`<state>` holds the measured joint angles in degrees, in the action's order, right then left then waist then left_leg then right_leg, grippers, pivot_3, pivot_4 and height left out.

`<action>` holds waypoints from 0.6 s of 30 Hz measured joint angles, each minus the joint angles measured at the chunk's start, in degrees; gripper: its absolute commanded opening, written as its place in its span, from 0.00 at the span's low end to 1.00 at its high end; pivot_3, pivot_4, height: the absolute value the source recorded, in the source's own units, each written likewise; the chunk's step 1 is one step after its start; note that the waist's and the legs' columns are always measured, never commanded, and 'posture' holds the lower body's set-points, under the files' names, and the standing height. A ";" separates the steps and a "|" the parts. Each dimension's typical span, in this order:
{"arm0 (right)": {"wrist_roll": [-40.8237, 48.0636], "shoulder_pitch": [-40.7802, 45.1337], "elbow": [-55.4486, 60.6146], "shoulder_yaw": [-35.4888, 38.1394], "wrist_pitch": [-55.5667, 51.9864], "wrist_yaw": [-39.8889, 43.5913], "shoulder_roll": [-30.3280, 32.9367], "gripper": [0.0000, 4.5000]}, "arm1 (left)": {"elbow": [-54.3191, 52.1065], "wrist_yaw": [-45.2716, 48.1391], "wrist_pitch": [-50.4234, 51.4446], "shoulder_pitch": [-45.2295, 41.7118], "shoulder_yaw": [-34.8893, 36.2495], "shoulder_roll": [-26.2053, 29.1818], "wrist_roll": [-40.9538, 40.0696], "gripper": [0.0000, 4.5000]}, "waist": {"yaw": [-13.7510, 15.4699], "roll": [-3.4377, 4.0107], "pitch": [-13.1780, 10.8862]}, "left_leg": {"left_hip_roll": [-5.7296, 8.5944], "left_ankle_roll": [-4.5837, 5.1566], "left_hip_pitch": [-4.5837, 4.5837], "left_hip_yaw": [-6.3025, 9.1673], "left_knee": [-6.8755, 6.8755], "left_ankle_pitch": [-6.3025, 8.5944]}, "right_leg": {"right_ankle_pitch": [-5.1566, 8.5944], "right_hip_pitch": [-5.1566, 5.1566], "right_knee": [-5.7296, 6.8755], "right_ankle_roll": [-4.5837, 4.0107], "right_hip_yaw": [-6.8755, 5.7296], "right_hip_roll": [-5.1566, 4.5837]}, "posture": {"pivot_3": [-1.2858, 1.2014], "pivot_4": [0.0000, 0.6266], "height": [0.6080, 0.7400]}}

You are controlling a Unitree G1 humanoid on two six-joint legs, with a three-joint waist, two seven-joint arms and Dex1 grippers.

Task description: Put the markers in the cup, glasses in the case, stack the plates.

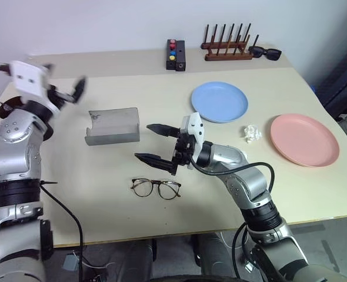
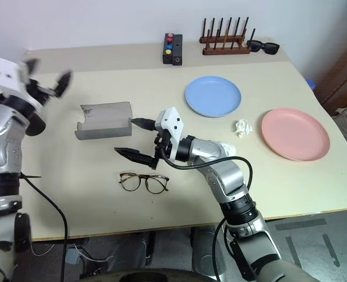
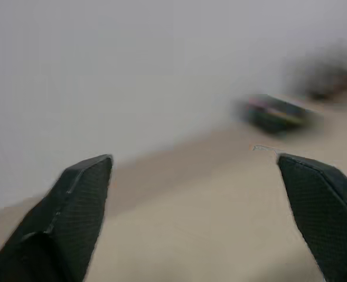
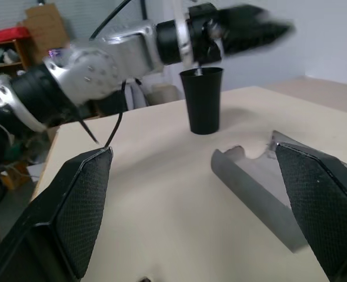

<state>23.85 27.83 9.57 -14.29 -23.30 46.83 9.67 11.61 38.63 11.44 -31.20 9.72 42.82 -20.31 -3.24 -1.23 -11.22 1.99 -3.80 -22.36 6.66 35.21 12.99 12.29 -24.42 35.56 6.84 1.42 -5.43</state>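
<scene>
Light blue plate [image 1: 219, 101], salmon pink plate [image 1: 304, 139], grey case [image 1: 112, 125] (scuffed), black cup [image 4: 202, 100]

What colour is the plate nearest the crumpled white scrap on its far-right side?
Salmon pink: the plate beside the white scrap, clearest in the left eye view.

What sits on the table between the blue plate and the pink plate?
A small crumpled white scrap lies between the blue plate and the pink plate, seen in both eye views.

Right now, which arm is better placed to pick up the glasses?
Probably the right: the right gripper hovers open just above the glasses, beside the case. The left gripper is raised at the table's far left.
</scene>
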 measured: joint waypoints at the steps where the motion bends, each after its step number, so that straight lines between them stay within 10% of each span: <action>1: -0.01 0.00 0.00 0.00 0.00 -0.10 -0.01 1.00 | 0.17 3.21 2.06 0.35 -1.60 1.22 -0.09 1.00 | -0.18 -0.01 0.00 | -0.03 0.00 -0.01 0.02 0.01 0.00 | 0.00 -0.01 0.01 0.00 0.00 0.05 | 0.52 0.24 0.99; 14: -0.07 -0.45 0.31 0.02 0.02 -1.79 -0.06 1.00 | 16.62 26.69 3.75 -6.24 -18.00 8.40 12.66 1.00 | 0.11 -0.02 -0.01 | -0.05 0.01 -0.06 0.03 0.05 0.00 | 0.01 -0.02 0.00 0.00 0.00 0.08 | 0.52 0.24 0.99; 18: -0.08 -0.75 0.34 0.03 0.03 -2.15 -0.04 1.00 | 19.94 29.77 0.97 -6.93 -19.51 7.70 14.74 0.71 | 0.19 -0.02 -0.01 | -0.06 0.01 -0.06 0.04 0.04 0.00 | 0.01 -0.03 0.01 0.00 0.00 0.08 | 0.52 0.24 0.99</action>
<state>23.77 27.08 9.92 -14.25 -23.27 44.69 9.63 31.55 68.40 12.42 -38.13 -9.78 50.52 -5.57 -3.04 -1.25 -11.23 1.93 -3.79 -22.42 6.70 35.26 12.98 12.30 -24.45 35.57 6.83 1.42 -5.35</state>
